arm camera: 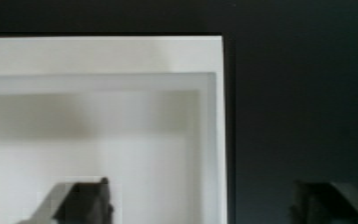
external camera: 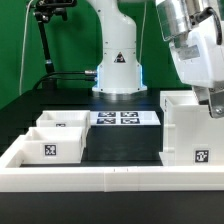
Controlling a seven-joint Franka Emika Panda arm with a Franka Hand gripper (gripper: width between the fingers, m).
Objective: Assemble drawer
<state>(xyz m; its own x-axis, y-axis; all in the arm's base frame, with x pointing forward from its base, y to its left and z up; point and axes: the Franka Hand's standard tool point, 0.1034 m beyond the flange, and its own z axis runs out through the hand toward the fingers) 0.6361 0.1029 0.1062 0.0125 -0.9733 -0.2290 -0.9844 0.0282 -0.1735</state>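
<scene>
A large white drawer box [external camera: 190, 132] with a marker tag on its front stands at the exterior view's right. My gripper [external camera: 211, 103] straddles its near top edge, toward the right. In the wrist view the gripper [arm camera: 208, 205] is open. One dark finger [arm camera: 78, 203] is over the white box [arm camera: 105, 110] and the other [arm camera: 338, 203] is over the dark table, so the box's side wall lies between them. I cannot tell whether the fingers touch it. Two smaller white drawer trays [external camera: 62, 122] [external camera: 48, 146] sit at the exterior view's left.
The marker board [external camera: 125, 118] lies flat at the back middle, in front of the arm's base [external camera: 118, 75]. A low white wall [external camera: 110, 180] runs along the front and left of the work area. A black stand [external camera: 42, 40] rises at the back left.
</scene>
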